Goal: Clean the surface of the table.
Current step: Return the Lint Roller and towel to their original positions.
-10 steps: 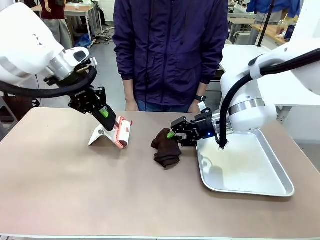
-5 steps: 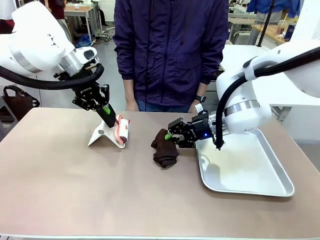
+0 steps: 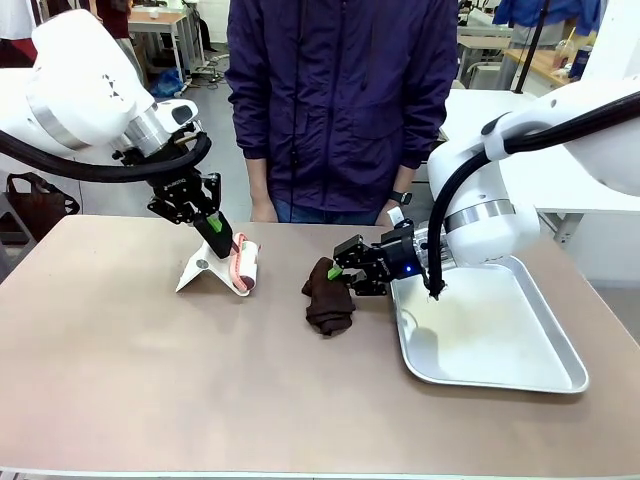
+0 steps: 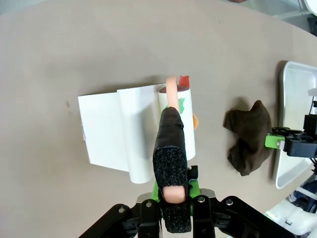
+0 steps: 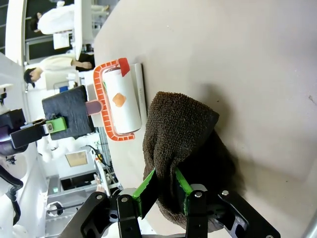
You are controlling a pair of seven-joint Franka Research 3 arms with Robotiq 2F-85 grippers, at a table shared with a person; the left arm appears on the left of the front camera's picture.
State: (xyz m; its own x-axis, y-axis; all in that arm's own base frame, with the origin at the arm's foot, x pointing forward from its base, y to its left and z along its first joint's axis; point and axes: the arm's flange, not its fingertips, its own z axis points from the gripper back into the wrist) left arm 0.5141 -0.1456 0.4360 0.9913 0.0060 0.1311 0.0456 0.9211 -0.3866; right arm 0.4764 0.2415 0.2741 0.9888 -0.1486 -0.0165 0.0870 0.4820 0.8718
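Observation:
My left gripper is shut on the black foam handle of a lint roller, whose white roll rests on a bent white stand. The stand sits on the beige-brown table. Right of it sits a crumpled dark brown cloth, and my right gripper is shut on its upper edge. The right wrist view shows the cloth pinched between the green pads of that gripper, with the lint roller beyond.
A shallow silver tray lies on the table's right side, just to the right of my right gripper. A person in a dark purple jacket stands at the far edge, hands down. The near half of the table is bare.
The left arm has turned at the wrist and the roller has shifted slightly on its stand. My right gripper has kept the brown cloth in place.

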